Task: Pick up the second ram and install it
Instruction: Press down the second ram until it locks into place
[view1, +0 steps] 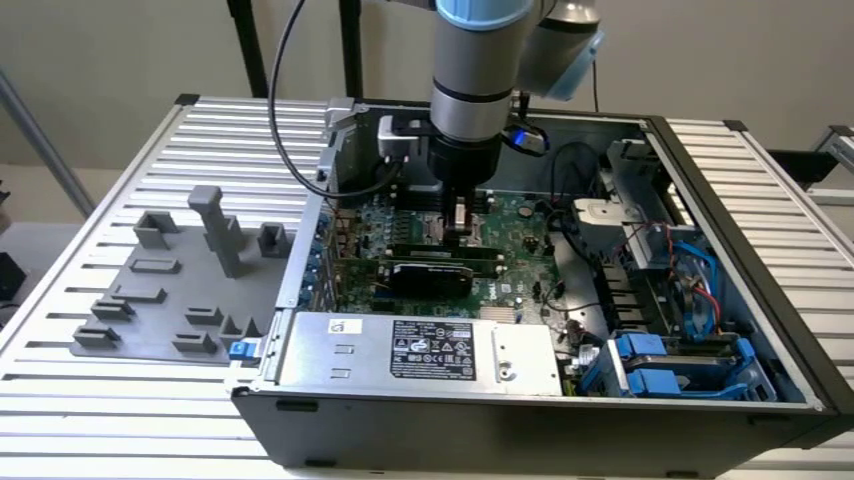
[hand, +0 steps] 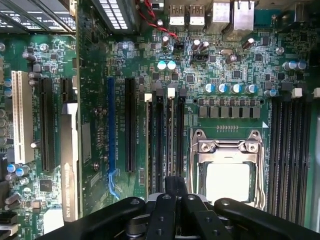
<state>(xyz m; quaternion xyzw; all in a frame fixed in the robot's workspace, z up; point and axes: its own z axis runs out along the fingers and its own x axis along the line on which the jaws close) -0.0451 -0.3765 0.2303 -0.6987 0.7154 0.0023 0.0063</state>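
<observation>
Item 1, second ram: I cannot pick the stick out with certainty in either view, so its place goes unrecorded.

Item 2, pincer: lowered inside the open computer case, close over the motherboard. In the wrist view its tip sits above a bank of 4 narrow memory slots, just beside the CPU socket. I cannot tell whether it is apart, together or clamped on anything.

Item 3, CPU socket: square silver frame with a pale square at its middle. A second bank of dark memory slots lies on its far side.

Item 4, long blue slot and white slot: both run parallel to the memory slots.

Item 5, black expansion card: stands across the board, just in front of the pincer in the exterior view.

Item 6, silver power supply: at the case's near wall, label facing up.

Item 7, blue drive caddies: near corner, the exterior view's right.

Item 8, grey fixture tray: on the slatted tabletop, at the exterior view's left of the case.
</observation>
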